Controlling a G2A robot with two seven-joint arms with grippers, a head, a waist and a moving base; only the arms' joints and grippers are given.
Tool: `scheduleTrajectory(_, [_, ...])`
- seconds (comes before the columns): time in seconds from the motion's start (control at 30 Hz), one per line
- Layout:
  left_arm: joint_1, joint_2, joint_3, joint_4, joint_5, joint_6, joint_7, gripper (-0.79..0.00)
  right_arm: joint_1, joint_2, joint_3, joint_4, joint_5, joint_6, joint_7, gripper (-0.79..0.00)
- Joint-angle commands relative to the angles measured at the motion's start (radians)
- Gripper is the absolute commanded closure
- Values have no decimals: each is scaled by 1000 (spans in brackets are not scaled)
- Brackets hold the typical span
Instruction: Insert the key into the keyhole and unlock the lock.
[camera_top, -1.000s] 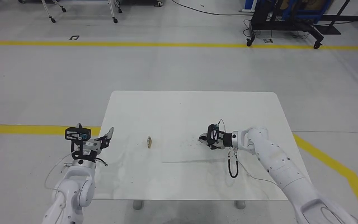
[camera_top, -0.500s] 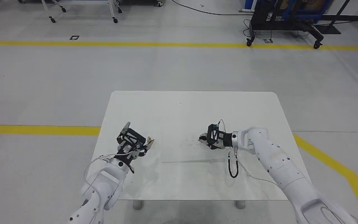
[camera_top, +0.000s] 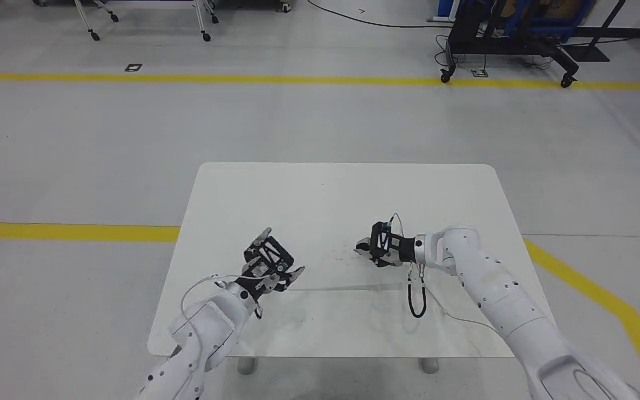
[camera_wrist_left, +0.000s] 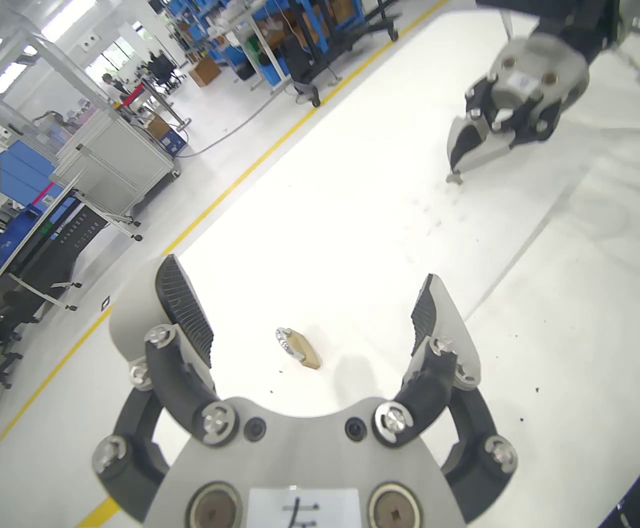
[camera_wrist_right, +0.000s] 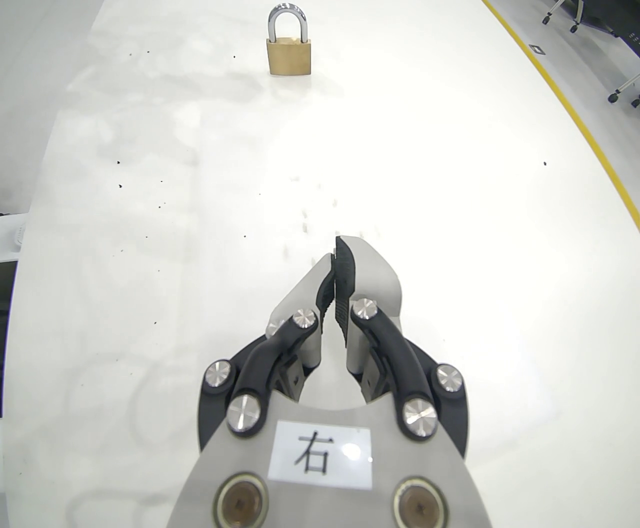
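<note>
Padlock framed, key held ready.
The left gripper (camera_wrist_left: 302, 275) is spread wide over the brass padlock (camera_wrist_left: 298, 348) on the white table (camera_top: 340, 190), passing above it toward the right gripper; the right gripper (camera_wrist_right: 336, 250), well apart, is pressed together, apparently pinching the key (camera_wrist_left: 454, 177).

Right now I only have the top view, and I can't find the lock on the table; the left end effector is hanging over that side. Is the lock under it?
Observer: Yes. In the left wrist view the lock lies on the table, in line with the gap between the open fingers of the left end effector and apart from both of them.
Operator: Does the right end effector have the key? From above I can't make it out.
Observer: Likely. The right end effector is shut, and the left wrist view shows a small metal bit at its tip, probably the key.
</note>
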Motion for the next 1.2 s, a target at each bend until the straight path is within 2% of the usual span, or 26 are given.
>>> scheduleTrajectory(0.0, [-81, -19, 94, 86, 60, 54, -52, -785, 0, 0, 0, 0, 0, 0, 0, 0])
scheduleTrajectory(0.07, [-137, -38, 164, 156, 80, 102, -70, -785, 0, 0, 0, 0, 0, 0, 0, 0])
scheduleTrajectory(0.17, [-201, -62, 232, 234, 68, 120, -78, -785, 0, 0, 0, 0, 0, 0, 0, 0])
scheduleTrajectory(0.4, [-263, -89, 299, 318, 95, 144, -125, -785, -7, 0, 0, -6, 7, 10, 1, 0])
scheduleTrajectory(0.8, [-307, -115, 330, 399, 75, 136, -116, -785, -35, 21, 48, -60, 60, -37, -43, 0])
scheduleTrajectory(1.07, [-281, -113, 289, 344, 46, 165, -62, -785, -61, 51, 46, -108, 119, -37, -170, 0])
scheduleTrajectory(1.17, [-281, -113, 289, 344, 46, 165, -62, -785, -61, 53, 43, -111, 120, -37, -176, 0])
